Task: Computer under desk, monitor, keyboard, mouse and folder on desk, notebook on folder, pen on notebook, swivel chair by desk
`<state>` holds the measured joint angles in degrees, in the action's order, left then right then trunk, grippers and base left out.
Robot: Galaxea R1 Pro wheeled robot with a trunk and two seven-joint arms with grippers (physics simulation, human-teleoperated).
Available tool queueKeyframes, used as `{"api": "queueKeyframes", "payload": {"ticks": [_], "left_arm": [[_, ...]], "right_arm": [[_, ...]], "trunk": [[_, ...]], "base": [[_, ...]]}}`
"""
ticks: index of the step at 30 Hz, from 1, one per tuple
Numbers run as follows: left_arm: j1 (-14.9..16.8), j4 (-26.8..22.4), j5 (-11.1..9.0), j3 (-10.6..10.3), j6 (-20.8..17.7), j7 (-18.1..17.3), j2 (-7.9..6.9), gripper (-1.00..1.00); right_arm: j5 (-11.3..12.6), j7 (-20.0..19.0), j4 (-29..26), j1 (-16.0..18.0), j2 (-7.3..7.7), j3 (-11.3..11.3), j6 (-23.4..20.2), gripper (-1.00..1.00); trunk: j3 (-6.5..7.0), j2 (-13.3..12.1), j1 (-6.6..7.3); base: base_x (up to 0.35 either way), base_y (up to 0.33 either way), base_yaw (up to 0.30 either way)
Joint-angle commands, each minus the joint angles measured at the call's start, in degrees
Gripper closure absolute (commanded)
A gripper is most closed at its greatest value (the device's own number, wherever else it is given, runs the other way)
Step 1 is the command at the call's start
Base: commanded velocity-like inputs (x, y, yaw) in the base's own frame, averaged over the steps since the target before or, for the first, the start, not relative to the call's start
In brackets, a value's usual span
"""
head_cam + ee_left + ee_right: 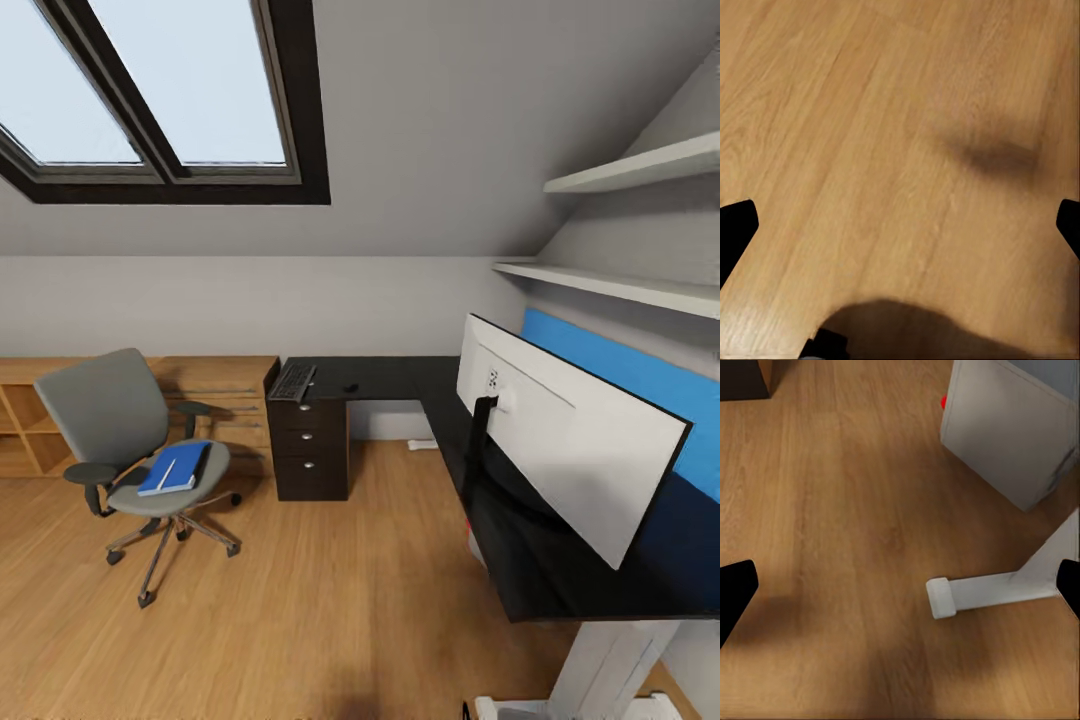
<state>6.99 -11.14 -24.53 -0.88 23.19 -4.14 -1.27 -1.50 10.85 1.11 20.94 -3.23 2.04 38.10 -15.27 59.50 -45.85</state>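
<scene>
The swivel chair (120, 440) stands on the wood floor at the left, apart from the desk (400, 378). On its seat lies the blue folder (178, 466) with the thin white pen (165, 474) on top. The keyboard (292, 381) and the mouse (351, 387) rest on the desk's far wing above the drawers (310, 450). The monitor (560, 450) stands on the near wing, its white back towards me. A pale grey computer (1012, 427) with a red spot sits on the floor by the desk's white leg (982, 589). My left gripper (900, 229) and right gripper (900, 589) hang open over bare floor.
A light wood cabinet (225, 395) runs along the back wall behind the chair. A blue panel (640, 385) backs the desk at the right, with two white shelves (630, 170) above it. Skylights (160, 90) sit in the sloped wall. Wood floor (330, 590) spreads between chair and desk.
</scene>
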Motion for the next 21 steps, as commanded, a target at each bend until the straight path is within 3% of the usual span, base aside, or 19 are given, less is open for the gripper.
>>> {"api": "queueKeyframes", "payload": {"ticks": [1, 21], "left_arm": [[0.0, 0.1, -0.6, -0.1, 0.2, -0.4, -0.02, -1.00], [0.0, 0.1, -0.6, -0.1, 0.1, -0.4, 0.04, -1.00]], "right_arm": [[-0.2, 0.1, 0.1, 0.1, -0.02, 0.2, 0.2, -1.00], [-0.2, 0.1, 0.1, 0.1, -0.02, 0.2, 0.2, -1.00]], "trunk": [[-0.13, 0.1, 0.01], [-1.50, 0.1, 0.01]], "base": [[-0.123, -0.312, 0.000], [-0.098, -0.319, 0.000]]}}
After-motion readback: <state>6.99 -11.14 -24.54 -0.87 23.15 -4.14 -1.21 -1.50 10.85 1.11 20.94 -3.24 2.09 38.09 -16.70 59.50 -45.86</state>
